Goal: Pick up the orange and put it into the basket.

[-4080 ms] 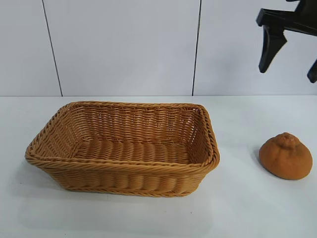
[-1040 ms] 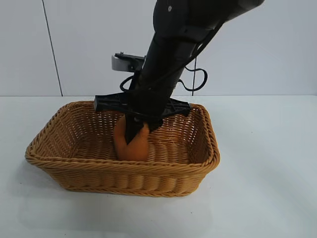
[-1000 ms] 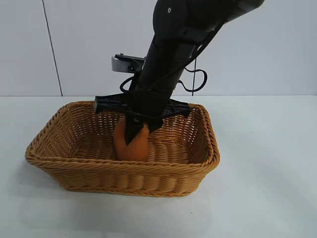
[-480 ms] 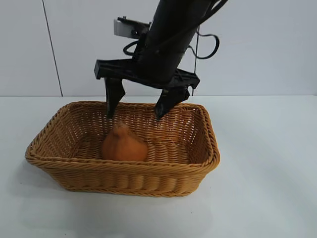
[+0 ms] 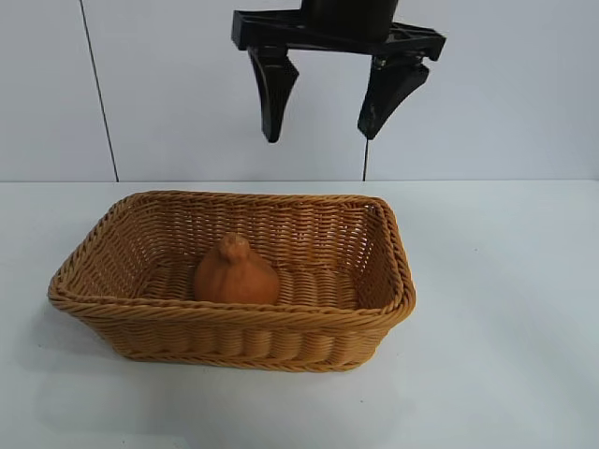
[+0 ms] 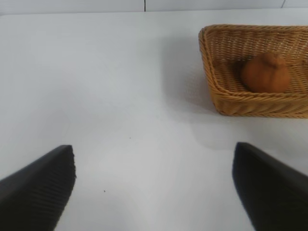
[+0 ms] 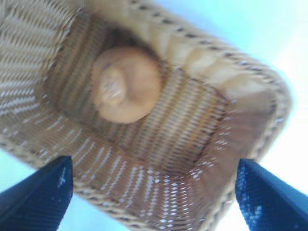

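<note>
The right gripper [image 5: 323, 131] has let go and risen, jaws spread and empty, well above the basket [image 5: 393, 281], where the orange [image 5: 236, 273] now sits, so the task looks finished.

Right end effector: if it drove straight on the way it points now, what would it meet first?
The right end effector hangs open above the basket, pointing steeply down into it. Its wrist view looks straight at the basket floor beside the orange, so probably the wicker floor first, though depth is uncertain and a finger might graze the orange.
</note>
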Tool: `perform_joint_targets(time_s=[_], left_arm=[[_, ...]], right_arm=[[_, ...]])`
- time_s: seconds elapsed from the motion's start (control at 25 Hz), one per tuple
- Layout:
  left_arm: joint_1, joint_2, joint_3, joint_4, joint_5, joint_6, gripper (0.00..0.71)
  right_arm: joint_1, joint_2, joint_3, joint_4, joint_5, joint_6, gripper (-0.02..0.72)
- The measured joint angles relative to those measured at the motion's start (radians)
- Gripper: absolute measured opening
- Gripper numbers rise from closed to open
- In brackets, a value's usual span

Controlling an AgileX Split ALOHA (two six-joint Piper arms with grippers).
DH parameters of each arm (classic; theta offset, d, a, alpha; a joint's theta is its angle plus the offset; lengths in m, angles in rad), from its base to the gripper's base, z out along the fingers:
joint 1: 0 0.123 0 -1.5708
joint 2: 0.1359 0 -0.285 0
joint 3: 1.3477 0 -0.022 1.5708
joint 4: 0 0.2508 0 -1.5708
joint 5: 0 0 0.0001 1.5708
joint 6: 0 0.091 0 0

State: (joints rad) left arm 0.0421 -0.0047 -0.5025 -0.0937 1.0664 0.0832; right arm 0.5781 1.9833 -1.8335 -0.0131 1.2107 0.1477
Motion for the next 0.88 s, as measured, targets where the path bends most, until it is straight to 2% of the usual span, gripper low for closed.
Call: perform_joint_targets(time_s=[0.28, 0.4, 0.6, 0.72, 0.88], left_arm=[[0.0, 0.0, 0.0, 0.0, 0.0, 0.0, 0.63], [0.0, 0.0, 0.0, 0.0, 0.0, 0.0, 0.63], [0.0, 0.0, 0.0, 0.0, 0.0, 0.0, 0.63], [0.0, 0.0, 0.0, 0.0, 0.0, 0.0, 0.63], [0.0, 0.0, 0.0, 0.0, 0.0, 0.0, 0.63]], right_arm=[[-0.21, 0.001, 0.0, -0.07, 0.001, -0.008, 0.631], [-0.344, 0.001, 0.0, -0.08, 0.001, -0.022, 0.631], [-0.497, 0.001, 0.0, -0.085, 0.003, -0.04, 0.631], [-0.535, 0.001, 0.003, -0.063, 0.004, -0.052, 0.631], [-0.533, -0.017, 0.07, -0.037, 0.005, -0.09, 0.631]])
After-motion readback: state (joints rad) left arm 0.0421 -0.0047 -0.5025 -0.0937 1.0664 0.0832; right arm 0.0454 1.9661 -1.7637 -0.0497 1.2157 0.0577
